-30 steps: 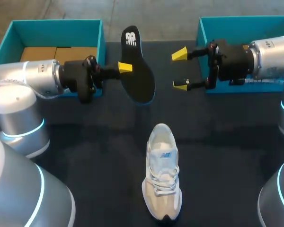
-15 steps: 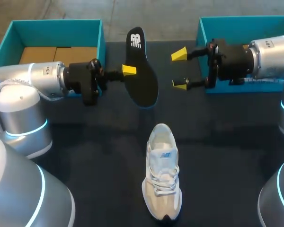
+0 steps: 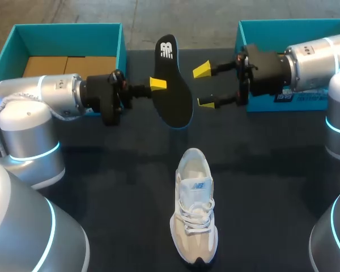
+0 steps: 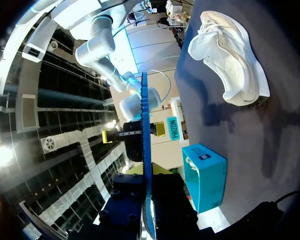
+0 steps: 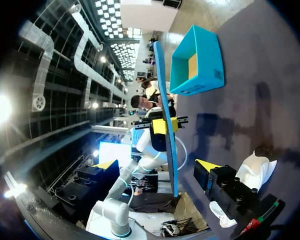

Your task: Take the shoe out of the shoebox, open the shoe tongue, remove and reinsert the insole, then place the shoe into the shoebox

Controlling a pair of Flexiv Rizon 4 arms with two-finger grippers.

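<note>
- Teal cardboard makes up the open shoebox (image 3: 68, 33) at the table's (image 3: 102, 170) far left corner. Its walls are bright and its floor is plain brown board.
- The left arm (image 3: 45, 93) lies along the front of that box, pointing toward the table's middle.
- The left gripper (image 3: 161, 85) is clamped on the insole (image 3: 175, 90), one yellow fingertip (image 3: 157, 84) pressed to its upper face. It holds the insole in the air over the far middle of the table.
- The insole is black on top with a thin blue rim and a white logo at the heel end. That heel end points to the far edge. From both wrist views it shows edge-on, as a narrow blue strip.
- The shoe (image 3: 195, 207) stands upright on its sole at the middle of the near edge, toe toward that edge. It is a white and cream trainer with white laces and a small label on the tongue.
- The right gripper (image 3: 204, 86) hangs just beside the insole's right edge. Its jaws are wide apart and grip nothing.
- A second teal box (image 3: 272, 28) sits at the far right corner, and the right arm (image 3: 311, 62) passes over it.
</note>
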